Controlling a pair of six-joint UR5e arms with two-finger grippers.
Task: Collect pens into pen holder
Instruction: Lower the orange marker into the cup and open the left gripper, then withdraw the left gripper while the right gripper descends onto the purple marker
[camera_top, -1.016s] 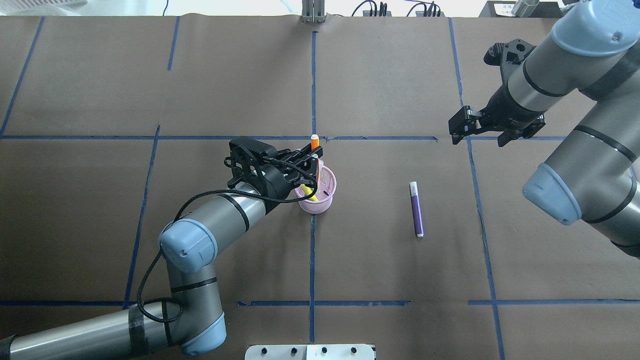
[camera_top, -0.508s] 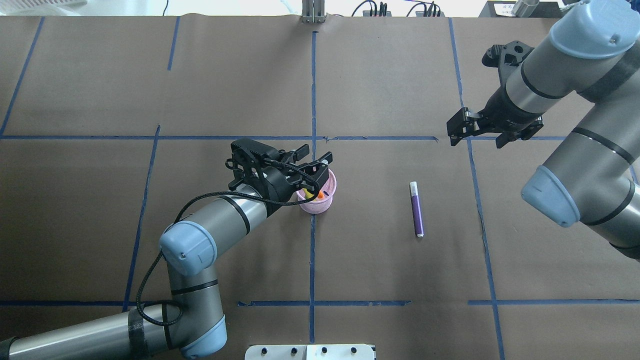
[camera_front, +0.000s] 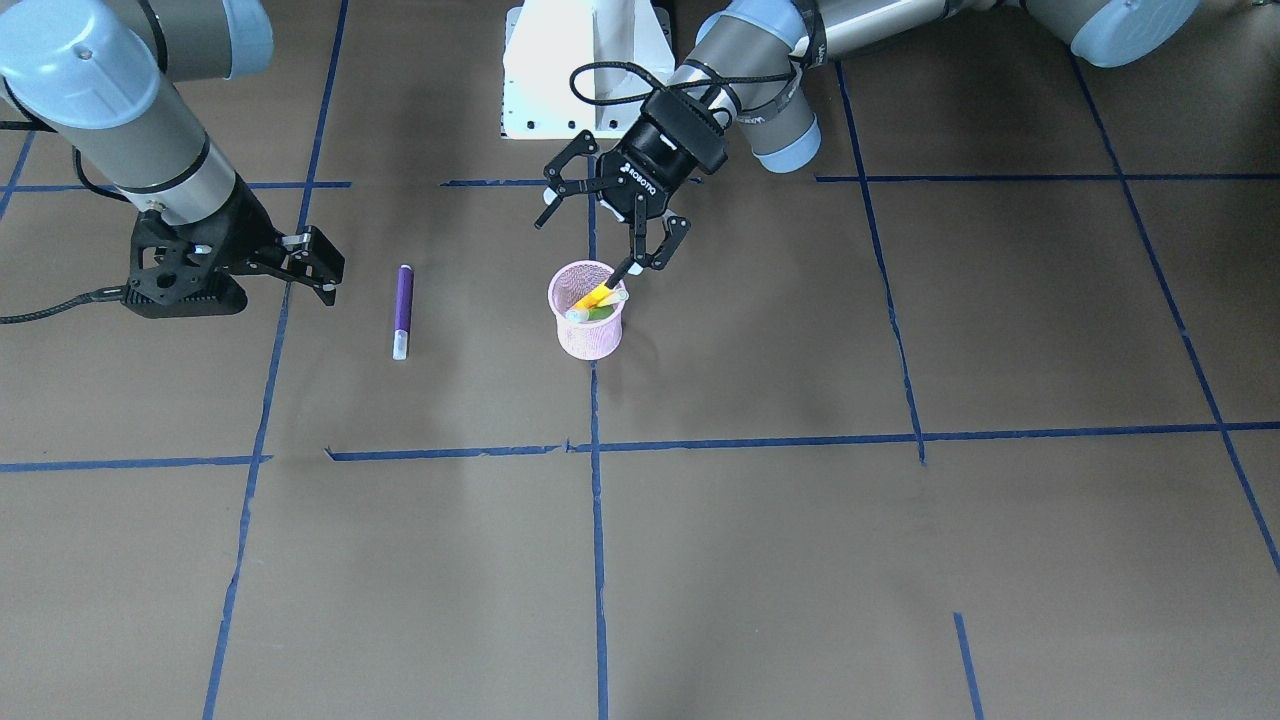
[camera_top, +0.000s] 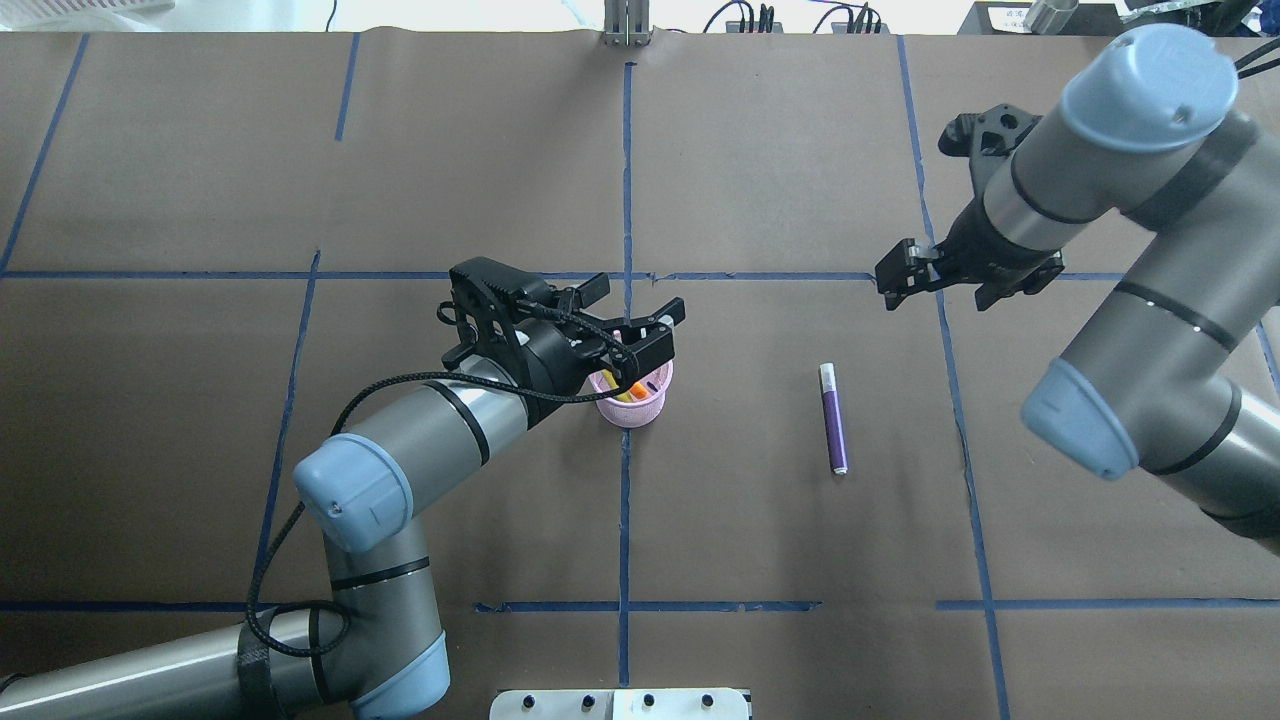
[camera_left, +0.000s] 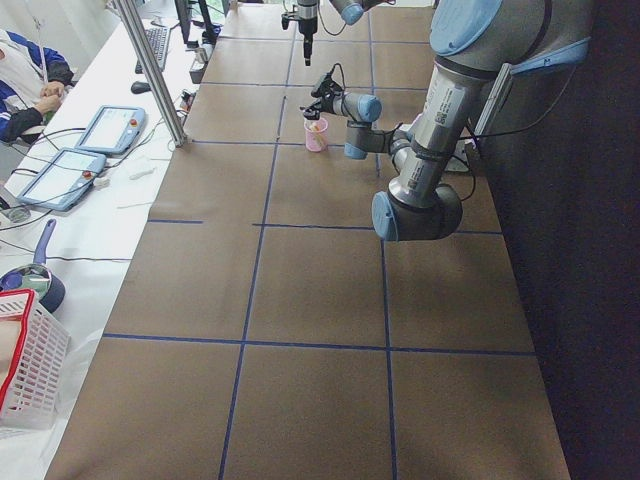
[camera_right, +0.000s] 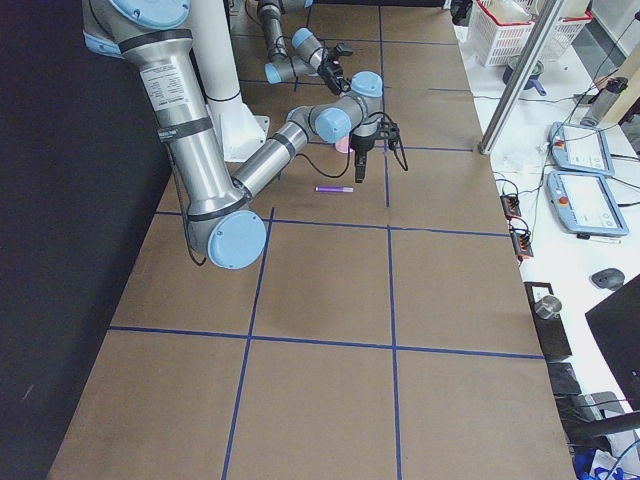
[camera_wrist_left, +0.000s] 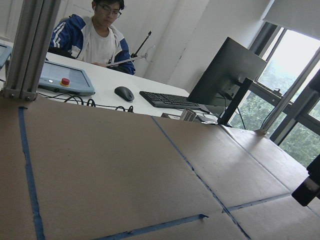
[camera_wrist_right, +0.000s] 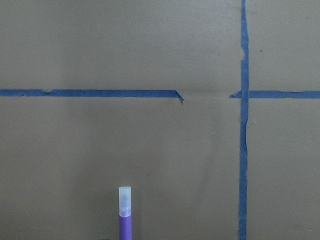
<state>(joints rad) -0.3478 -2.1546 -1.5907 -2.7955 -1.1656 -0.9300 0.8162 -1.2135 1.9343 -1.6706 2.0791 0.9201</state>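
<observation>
Pen holder (camera_top: 633, 408): pink mesh cup, upright on the bench (camera_top: 760, 560), standing on a line of blue tape (camera_top: 624, 520).

Orange pen (camera_front: 600, 294): inside the pen holder, leaning, its pale cap end against the rim on the side away from the robot.

Green pen (camera_front: 602, 313): inside the pen holder, beneath the orange pen, only partly seen.

Purple pen (camera_top: 833, 420): flat on the bench, well apart from the pen holder on the robot's right, cap end pointing away from the robot.

Left hand (camera_top: 636, 303): just above the pen holder's rim, released, fingers spread wide, grasping nothing.

Right hand (camera_front: 325, 265): farther from the pen holder than the purple pen, on the same side, held off the bench, released, fingers apart and empty; its wrist view shows the purple pen's cap end at the bottom edge.
</observation>
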